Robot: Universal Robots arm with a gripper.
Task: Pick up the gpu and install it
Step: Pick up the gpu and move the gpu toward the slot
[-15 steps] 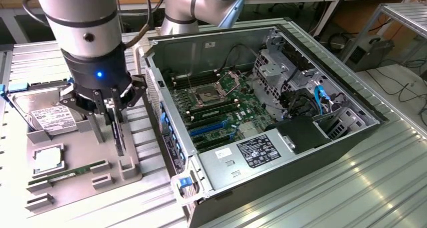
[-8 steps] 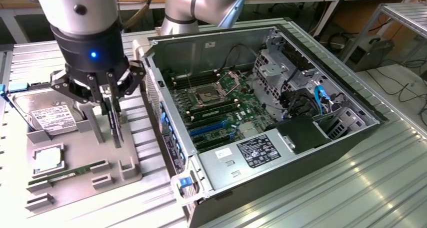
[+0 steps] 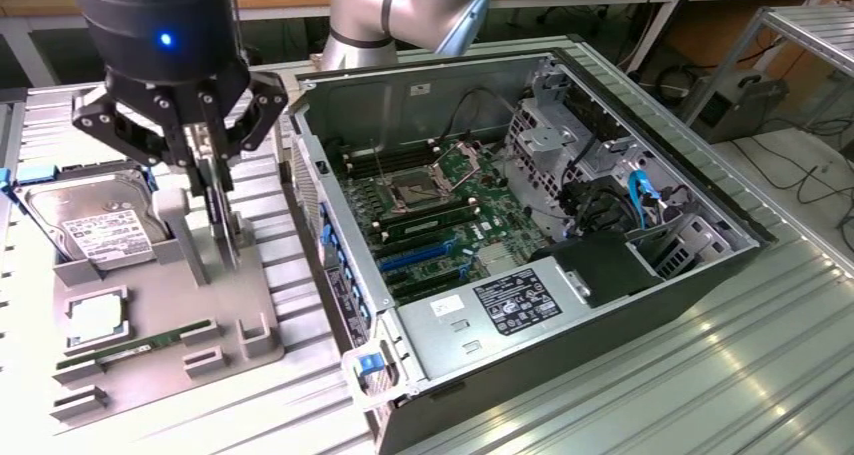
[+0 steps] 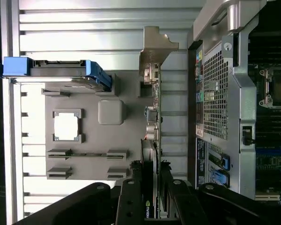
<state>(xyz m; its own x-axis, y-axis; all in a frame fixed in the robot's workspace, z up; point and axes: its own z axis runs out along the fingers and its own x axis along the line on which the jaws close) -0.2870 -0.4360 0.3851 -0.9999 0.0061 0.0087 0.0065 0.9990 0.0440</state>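
Over grey tray point(image 3: 150, 295), exterior view: one claw point(image 3: 211, 190) pinching one gpu point(image 3: 224, 233), card standing on edge. On tray: one hard drive point(image 3: 94, 230), one chip point(image 3: 96, 317), one memory stick point(image 3: 134, 343). One open computer case point(image 3: 387, 100) beside tray.
Wrist view: two fingers point(image 4: 130, 199) squeezing gpu point(image 4: 151, 115) from both sides. One silver bracket point(image 4: 157, 47) at far end.

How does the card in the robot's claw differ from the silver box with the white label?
The gpu is a thin card standing on edge; the hard drive is a thicker silver box leaning in its slot. The gripper is closed on the gpu; the hard drive is untouched. The gpu has a silver end bracket; the hard drive has blue side rails. Both are at the grey holder.
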